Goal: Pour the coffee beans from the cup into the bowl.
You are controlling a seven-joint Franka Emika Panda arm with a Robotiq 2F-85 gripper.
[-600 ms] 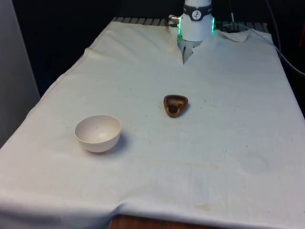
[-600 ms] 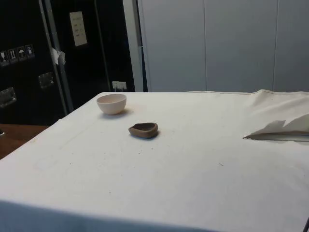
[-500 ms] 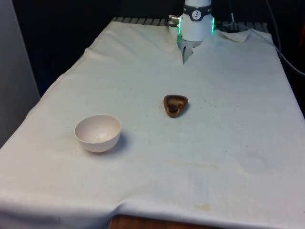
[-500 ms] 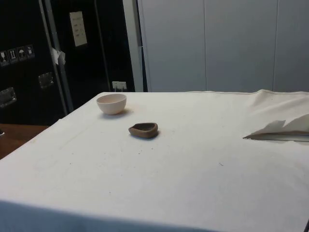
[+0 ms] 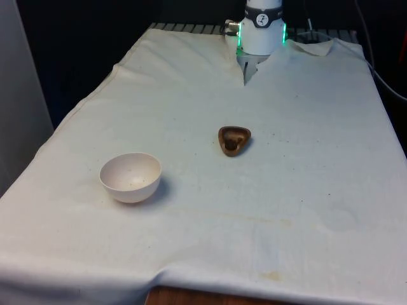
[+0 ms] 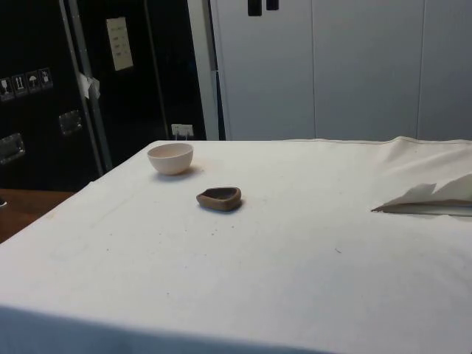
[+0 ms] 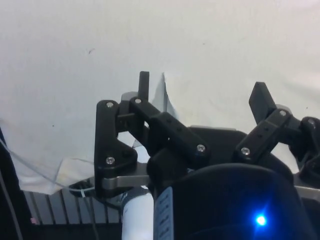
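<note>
— What takes up the most room here?

— The desk, covered by a white cloth that bunches into a fold near the robot's base. The base stands at the far end of the desk in the front view.

— And the end effector?

— In the wrist view the end effector hangs above bare cloth, its two black fingers spread well apart with nothing between them. In the side view two small dark tips at the very top edge may be those same fingers, though I can't be sure from so little.

— Where is the bowl?

— The bowl is pale pinkish-white and sits upright towards the front view's left, in the nearer half of the desk. In the side view the bowl stands close to the desk's far corner. Its inside looks nearly empty.

— And the cup with the beans?

— The cup is a small brown, roughly triangular dish near the desk's middle, well apart from the bowl and on the robot's side of it. Something dark lies in its hollow, most likely the coffee beans. In the side view the cup sits low and flat on the cloth, in front of the bowl.
</note>
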